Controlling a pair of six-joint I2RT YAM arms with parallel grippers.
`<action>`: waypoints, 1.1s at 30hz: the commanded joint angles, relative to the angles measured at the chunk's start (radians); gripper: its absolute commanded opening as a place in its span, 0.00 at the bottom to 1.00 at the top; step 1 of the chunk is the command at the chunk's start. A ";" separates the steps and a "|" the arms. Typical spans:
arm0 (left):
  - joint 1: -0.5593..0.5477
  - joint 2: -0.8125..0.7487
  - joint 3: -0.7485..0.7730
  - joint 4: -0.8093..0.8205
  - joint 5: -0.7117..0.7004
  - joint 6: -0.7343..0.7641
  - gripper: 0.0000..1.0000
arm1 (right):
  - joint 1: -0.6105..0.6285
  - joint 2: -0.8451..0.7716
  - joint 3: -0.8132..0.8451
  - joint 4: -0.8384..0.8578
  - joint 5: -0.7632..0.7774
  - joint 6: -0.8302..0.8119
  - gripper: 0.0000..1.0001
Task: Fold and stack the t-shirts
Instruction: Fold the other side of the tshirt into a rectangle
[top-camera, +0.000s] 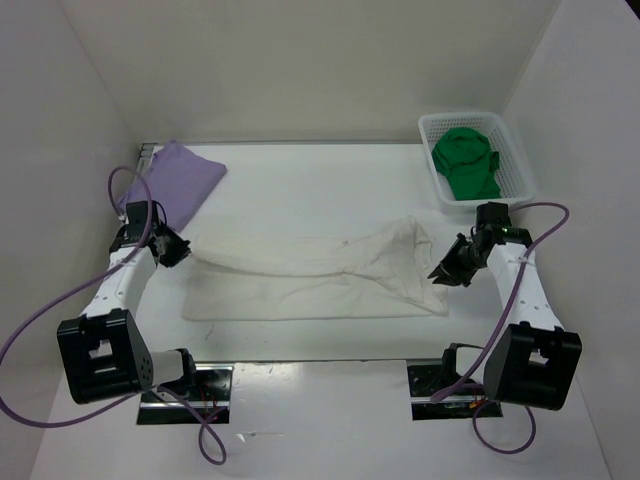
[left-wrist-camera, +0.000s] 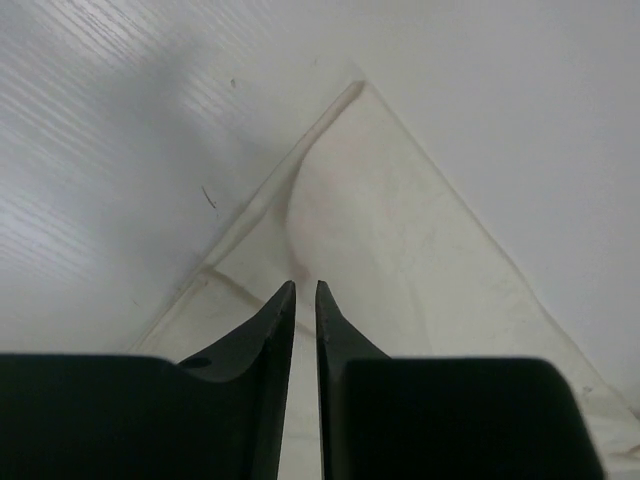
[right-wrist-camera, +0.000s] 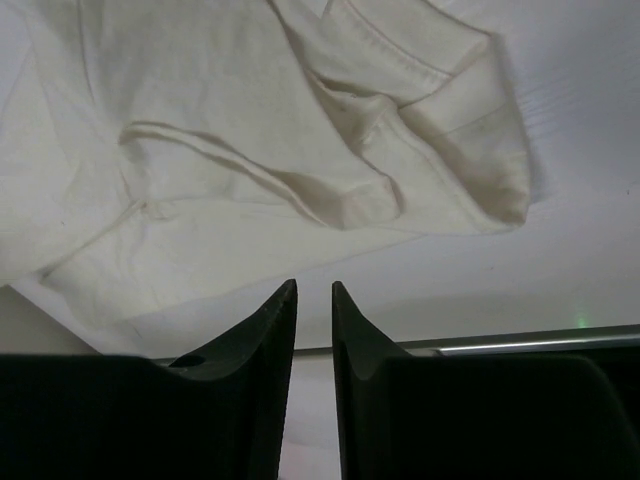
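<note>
jaws on the left gripper (top-camera: 180, 251) stand a thin slit apart with nothing caught between them. from above it sits at the left end of the cream shirt (top-camera: 310, 275). the left wrist view has the left gripper (left-wrist-camera: 301, 288) over that cream shirt (left-wrist-camera: 380, 230), whose edge runs to a flat point ahead of the tips, with bare worktop (left-wrist-camera: 120, 150) on either side. whether the tips touch the cloth i cannot tell.

beyond the left arm, at the far left corner of the worktop (top-camera: 300, 190), the lavender shirt (top-camera: 180, 180) lies as a flat folded piece, apart from the cream one.

the cream shirt fills the middle as a long low band running left to right. its left part is smooth, and its right end is bunched and turned up toward the far side.

jaws on the right gripper (top-camera: 438, 271) are apart too, a little wider than the left pair, and they hold nothing. from above it sits just beside the bunched right end of the cream shirt. in the right wrist view the right gripper (right-wrist-camera: 314, 287) is over bare worktop (right-wrist-camera: 560, 250) just short of the cloth's near edge, and the cream shirt (right-wrist-camera: 250, 130) ahead of it is rumpled into soft folds with a stitched hem showing.

at the far right, the green shirt (top-camera: 470, 160) lies crumpled inside the white mesh basket (top-camera: 517, 160), well apart from the other two shirts.
</note>
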 joint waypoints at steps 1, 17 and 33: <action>0.009 -0.039 0.002 -0.013 -0.051 0.021 0.21 | 0.016 -0.022 0.018 -0.041 -0.025 -0.022 0.26; -0.172 0.070 0.115 0.125 0.060 0.021 0.32 | 0.401 0.369 0.205 0.373 -0.007 0.014 0.20; -0.427 0.199 0.039 0.219 0.070 -0.047 0.32 | 0.490 0.515 0.259 0.416 0.128 -0.014 0.47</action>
